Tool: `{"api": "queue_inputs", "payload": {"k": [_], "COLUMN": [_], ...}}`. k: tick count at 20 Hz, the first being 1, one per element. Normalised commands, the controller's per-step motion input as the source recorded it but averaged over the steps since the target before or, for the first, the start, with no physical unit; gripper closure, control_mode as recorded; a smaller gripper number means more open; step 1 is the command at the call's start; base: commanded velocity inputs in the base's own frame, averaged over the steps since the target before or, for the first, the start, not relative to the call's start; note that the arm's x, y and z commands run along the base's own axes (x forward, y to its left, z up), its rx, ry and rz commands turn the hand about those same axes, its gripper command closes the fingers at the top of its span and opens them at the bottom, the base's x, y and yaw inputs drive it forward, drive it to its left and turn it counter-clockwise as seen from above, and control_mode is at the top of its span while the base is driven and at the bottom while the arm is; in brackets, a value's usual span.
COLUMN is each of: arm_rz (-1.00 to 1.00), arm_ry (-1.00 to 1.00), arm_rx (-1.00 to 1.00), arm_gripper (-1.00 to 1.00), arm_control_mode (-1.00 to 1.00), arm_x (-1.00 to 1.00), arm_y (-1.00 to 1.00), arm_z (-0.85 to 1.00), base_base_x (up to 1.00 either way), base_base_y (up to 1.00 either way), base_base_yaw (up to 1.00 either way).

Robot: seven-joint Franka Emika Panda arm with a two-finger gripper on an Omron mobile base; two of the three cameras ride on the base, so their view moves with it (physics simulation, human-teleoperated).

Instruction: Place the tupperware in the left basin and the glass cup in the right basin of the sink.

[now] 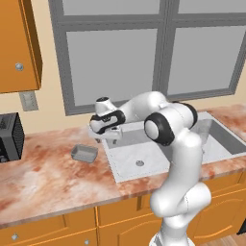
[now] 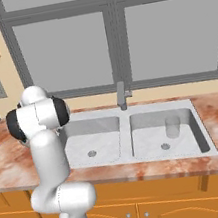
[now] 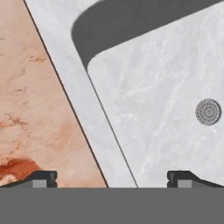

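At right of centre, the glass cup (image 2: 173,126) stands in the right basin (image 2: 152,139). The tupperware (image 1: 84,153) sits on the counter (image 1: 43,173), left of centre, unmoved. The gripper (image 1: 106,136), jaws spread and empty, hovers over the left basin's (image 1: 144,158) edge.

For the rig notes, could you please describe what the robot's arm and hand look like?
The arm is glossy white, built of rounded tubular links with dark grey to black bands at the joints. The hand is white over a black wrist section. Its two fingertips are small, dark and blocky. No cables or markings show.
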Motion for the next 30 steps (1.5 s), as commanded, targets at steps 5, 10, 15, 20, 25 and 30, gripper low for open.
{"api": "queue_inputs", "payload": {"k": [5, 10, 15, 20, 25, 30], "arm_rz": [-0.23, -0.2, -0.06, 0.0, 0.0, 0.0], "arm_ry": [0.0, 0.0, 0.01, 0.0, -0.01, -0.03], "arm_rx": [0.0, -0.01, -0.01, 0.0, 0.0, 0.04], "arm_gripper": [-1.0, -1.0, -1.0, -1.0, -1.0, -1.0], "arm_control_mode": [-1.0, -1.0, -1.0, -1.0, -1.0, -1.0], "arm_x": [0.24, 0.06, 0.0, -0.06, -0.02, -0.01], "arm_y": [0.61, 0.72, 0.32, -0.06, -0.21, -0.26], "arm_z": [-0.29, -0.24, -0.05, 0.0, 0.0, 0.37], "base_base_x": [0.0, 0.0, 0.0, 0.0, 0.0, 0.0], "base_base_y": [0.0, 0.0, 0.0, 0.0, 0.0, 0.0], "base_base_yaw": [0.0, 0.0, 0.0, 0.0, 0.0, 0.0]}}
